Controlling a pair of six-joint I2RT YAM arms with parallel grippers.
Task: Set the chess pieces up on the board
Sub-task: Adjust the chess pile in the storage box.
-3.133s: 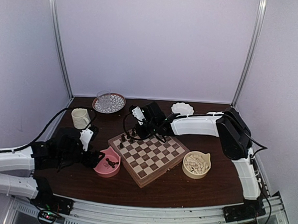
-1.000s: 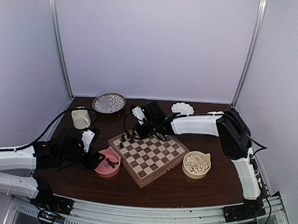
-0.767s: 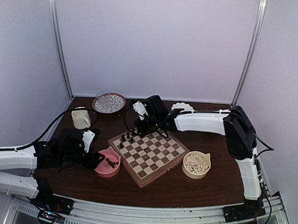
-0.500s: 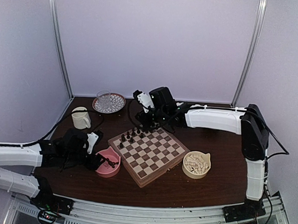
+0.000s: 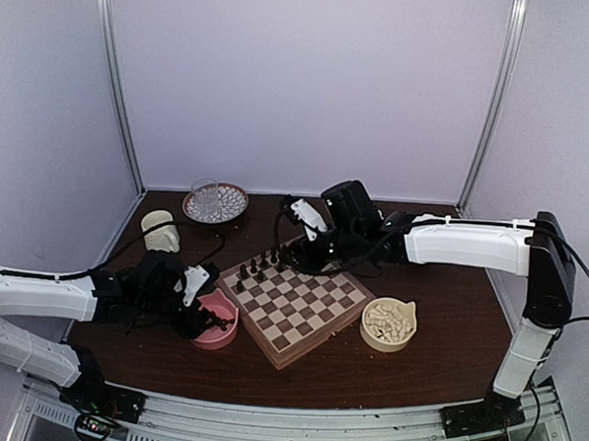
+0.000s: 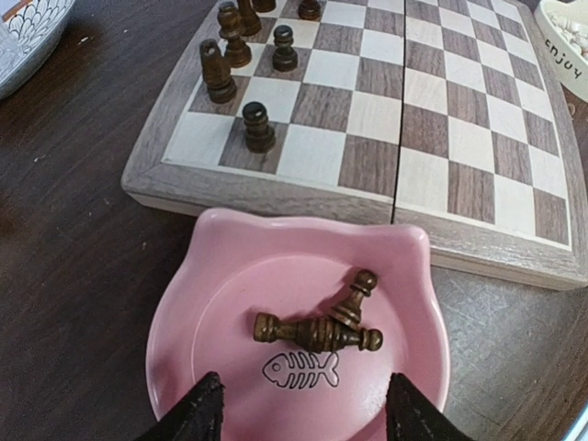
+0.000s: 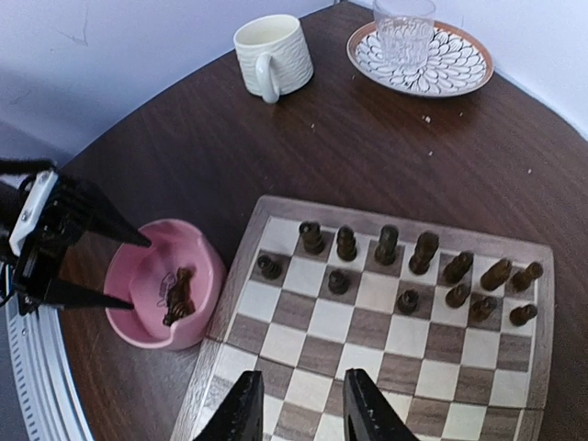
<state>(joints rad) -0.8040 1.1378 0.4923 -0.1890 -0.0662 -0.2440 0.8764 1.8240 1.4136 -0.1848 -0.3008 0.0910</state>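
The board (image 5: 304, 320) lies mid-table with several dark chess pieces (image 5: 257, 268) standing in two rows at its far-left edge (image 7: 386, 243). Three more dark pieces (image 6: 317, 331) lie together in a pink bowl (image 6: 303, 225) at the board's left corner (image 5: 213, 327). My left gripper (image 6: 303, 413) hovers open over the bowl's near rim, one finger on each side of the lying pieces and not touching them. Raised above the board's far side, my right gripper (image 7: 301, 409) is open and holds nothing. Cream-white pieces fill a cream bowl (image 5: 388, 324) right of the board.
A cream mug (image 5: 159, 231) stands at the far left. Behind it, a patterned plate with a glass (image 5: 214, 202) sits against the back wall. The left arm lies low along the table's left side, and the right arm reaches across the back from the right.
My right gripper has lifted off the board's far rows. The left gripper has dipped lower over the pink bowl and narrowed slightly.
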